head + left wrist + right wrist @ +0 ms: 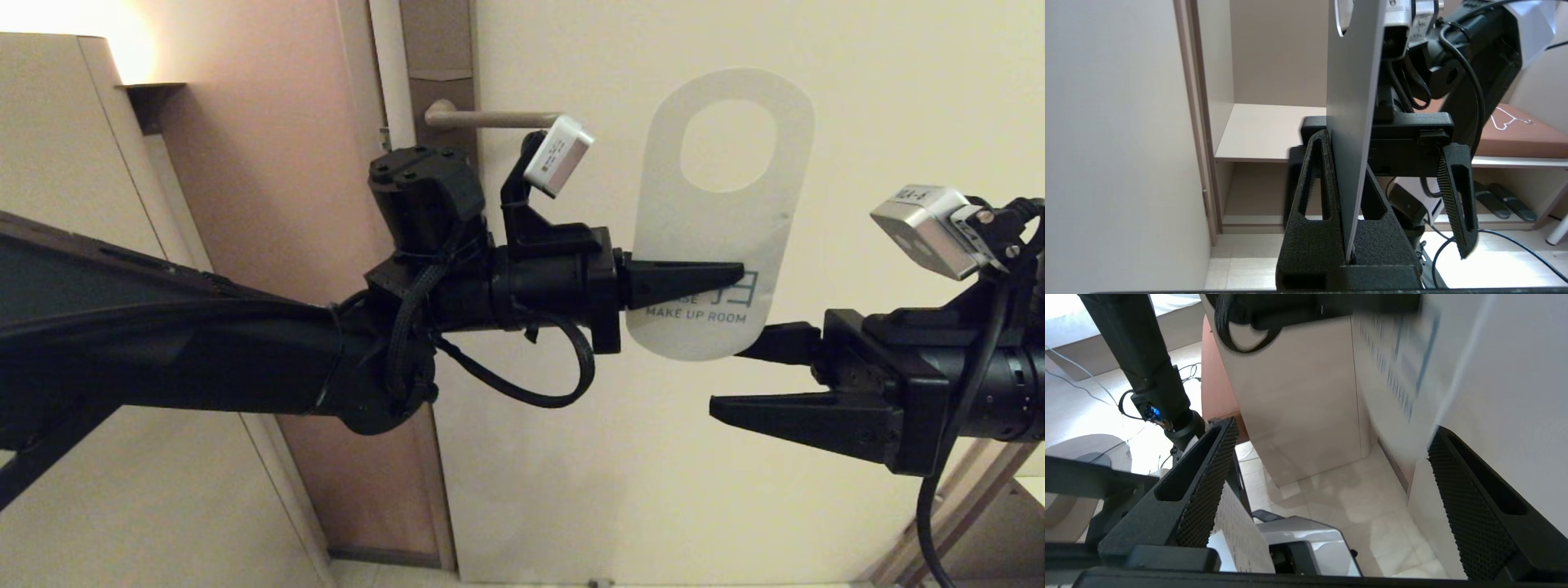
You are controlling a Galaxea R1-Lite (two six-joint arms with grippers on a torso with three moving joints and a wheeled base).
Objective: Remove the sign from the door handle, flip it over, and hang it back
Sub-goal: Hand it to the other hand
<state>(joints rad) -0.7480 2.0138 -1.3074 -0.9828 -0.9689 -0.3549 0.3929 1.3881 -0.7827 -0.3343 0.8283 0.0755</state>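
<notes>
**Item: sign off the handle, white face out, awaiting rehang**

We are holding the sign in the left gripper, whose fingers are clamped flat on the card's lower part, just above the words "MAKE UP ROOM". The card is standing upright in front of the door, oval hole at the top, white side with blue text facing us. It is hanging clear of the handle, which is sticking out bare to the card's left, near but apart.

We are keeping the right gripper just beside the sign's bottom corner with its jaws spread wide and nothing between them; its upper finger is reaching behind the card's edge, and we cannot tell whether it is touching.

Step in hand, as we are judging it: the turn-over looks done, and the rehang is not yet begun.

Next move calls for: closing the right gripper on the card's lower edge, then letting go with the left, so the sign is handed over.
</notes>
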